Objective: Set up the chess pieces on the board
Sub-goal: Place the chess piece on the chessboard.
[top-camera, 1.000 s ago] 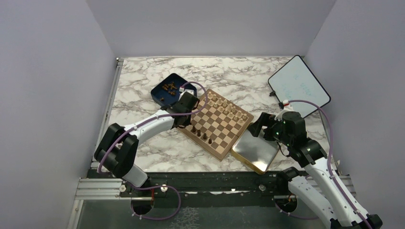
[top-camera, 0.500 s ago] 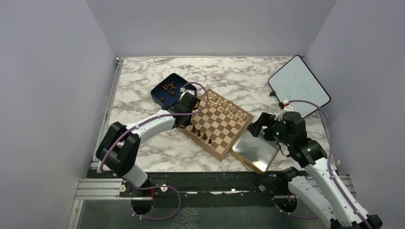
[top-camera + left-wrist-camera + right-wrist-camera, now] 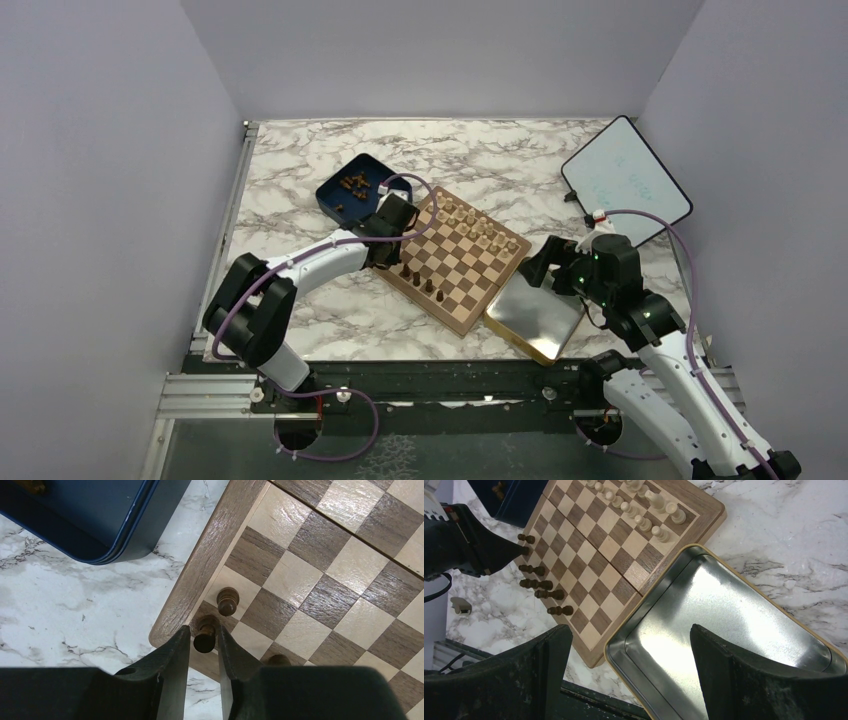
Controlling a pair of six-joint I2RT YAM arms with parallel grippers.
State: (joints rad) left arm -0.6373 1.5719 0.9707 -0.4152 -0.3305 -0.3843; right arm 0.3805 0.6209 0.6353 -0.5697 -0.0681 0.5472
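Observation:
The board (image 3: 465,255) lies tilted in mid-table. Several dark chess pieces (image 3: 536,584) stand along its near-left edge. In the left wrist view one dark piece (image 3: 205,641) stands upright on the dark corner square, with another (image 3: 227,601) just beyond it. My left gripper (image 3: 204,630) straddles the corner piece, slightly open, with a thin gap on each side of the piece's head. In the top view the left gripper (image 3: 393,262) is at the board's left corner. My right gripper (image 3: 630,630) hangs wide open and holding nothing over the tray (image 3: 724,620).
A dark blue box (image 3: 350,185) holding more dark pieces sits behind the board's left corner, close to the left gripper. Pale pieces (image 3: 470,222) line the board's far edge. The gold-rimmed tray (image 3: 535,315) touches the board's right corner. A whiteboard (image 3: 625,180) lies at the back right.
The left jaws have parted slightly around the corner piece, which stays standing on its square. The right arm has not moved.

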